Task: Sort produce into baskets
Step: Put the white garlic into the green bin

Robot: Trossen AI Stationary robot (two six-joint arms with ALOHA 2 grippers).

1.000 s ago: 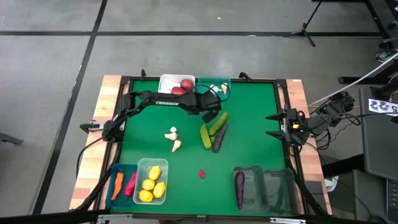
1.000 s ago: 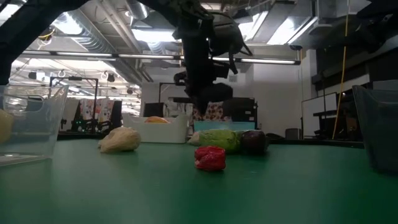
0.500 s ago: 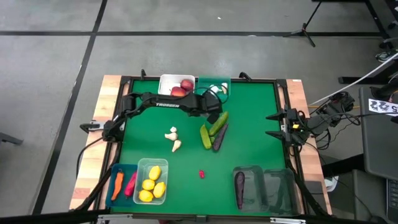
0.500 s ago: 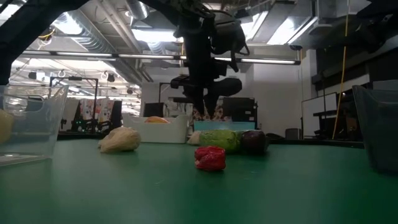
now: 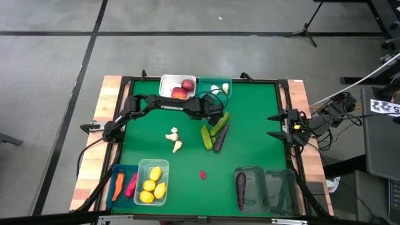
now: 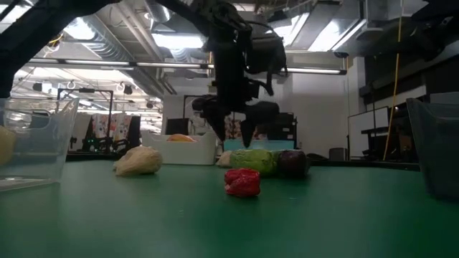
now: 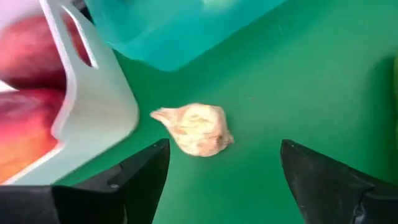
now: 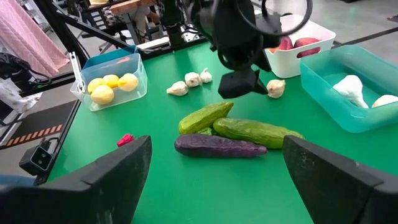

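At the far middle of the green table [image 5: 250, 119], the left claw [image 6: 232, 127] hangs with its fingers apart above a small white garlic bulb [image 7: 194, 129] lying on the felt, just beside the white plastic basket [image 7: 93, 106] of red apples [image 5: 183, 88] and the teal plastic basket [image 8: 348, 93]. The right claw [image 8: 214, 180] waits wide open at the table's right edge.

Robotics lab, exposed ceiling ducts [image 6: 107, 43], concrete floor [image 5: 56, 69]

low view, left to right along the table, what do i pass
clear bin → garlic → white bin → red chilli → cucumber → eggplant → dark bin
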